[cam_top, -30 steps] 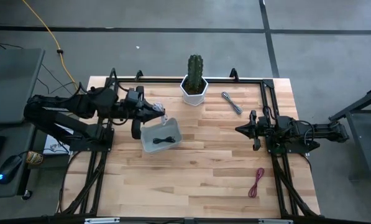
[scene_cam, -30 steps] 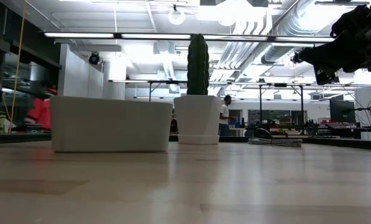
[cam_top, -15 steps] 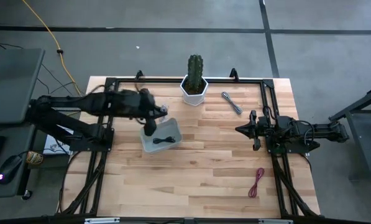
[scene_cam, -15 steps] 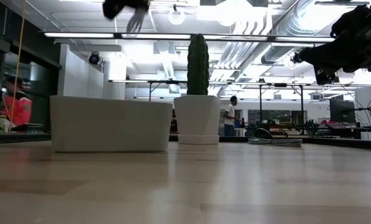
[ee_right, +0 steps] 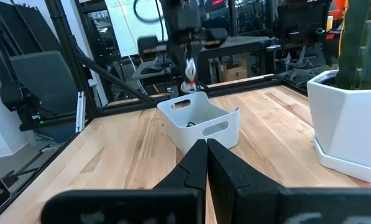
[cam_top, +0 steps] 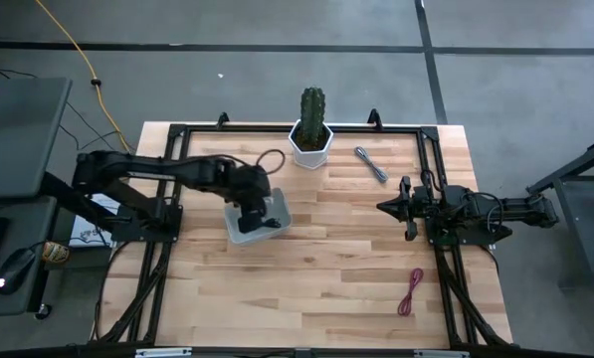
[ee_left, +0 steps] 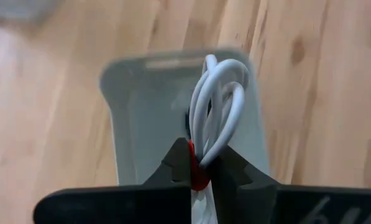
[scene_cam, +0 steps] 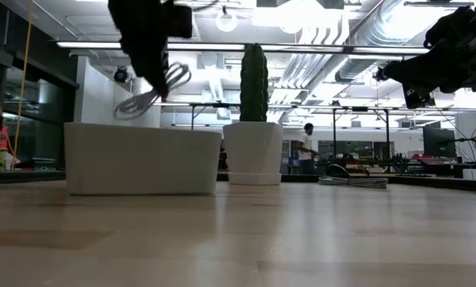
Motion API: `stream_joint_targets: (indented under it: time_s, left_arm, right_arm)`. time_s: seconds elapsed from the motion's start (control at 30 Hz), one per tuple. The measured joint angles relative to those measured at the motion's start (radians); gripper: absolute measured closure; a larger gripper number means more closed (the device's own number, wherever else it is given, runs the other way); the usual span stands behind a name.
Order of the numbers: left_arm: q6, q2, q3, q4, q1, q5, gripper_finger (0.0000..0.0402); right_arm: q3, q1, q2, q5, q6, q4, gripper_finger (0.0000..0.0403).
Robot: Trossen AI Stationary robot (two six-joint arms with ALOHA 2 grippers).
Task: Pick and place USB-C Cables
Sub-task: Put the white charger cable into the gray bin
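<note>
My left gripper [ee_left: 199, 167] is over the light grey bin [cam_top: 277, 204], shut on the white cable bundle with a red tie [ee_left: 217, 106]. In the low view the bundle [scene_cam: 150, 94] hangs above the bin's rim [scene_cam: 142, 127]. The black cable [cam_top: 270, 223] lies in the bin. The grey cable [cam_top: 371, 164] lies on the table at the far right. The dark red cable [cam_top: 411, 290] lies near the front right. My right gripper [cam_top: 381, 207] waits shut and empty at the right. My left gripper pinches the white bundle between its two fingers at the red tie [ee_left: 197, 174]. The fingers come from above, pointing down. The bundle's white loops [ee_left: 225, 87] [scene_cam: 178, 76] reach past the fingertips toward the bin. It hangs slanted and clear of the bin.
A cactus in a white pot [cam_top: 312, 124] stands at the far middle, just beyond the bin. A black frame [cam_top: 431, 149] runs round the table's edges. People move in the room behind the table [scene_cam: 305, 147].
My left gripper has gone from the bin's far left corner to over the bin and has come down, carrying the white bundle. In the low view it has come into the picture from above, and the bundle now hangs just above the bin's rim.
</note>
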Motion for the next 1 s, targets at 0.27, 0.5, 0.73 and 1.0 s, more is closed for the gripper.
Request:
stream_joint_targets:
  time_s: [0.27,0.5,0.73,1.0]
  left_arm:
    - [-0.014,0.146,0.000,-0.034,0.000,0.000,0.0401]
    - [-0.019,0.258,0.000,-0.026,-0.001,0.000,0.0401]
    - [-0.019,0.331,0.000,-0.021,-0.002,0.000,0.0401]
    - [-0.011,0.385,0.000,-0.013,-0.003,0.000,0.0401]
  right_arm:
    - [0.000,0.000,0.000,0.000,0.000,0.000,0.0402]
    - [0.000,0.000,0.000,0.000,0.000,0.000,0.0402]
    - [0.000,0.000,0.000,0.000,0.000,0.000,0.0402]
    - [0.000,0.000,0.000,0.000,0.000,0.000,0.0402]
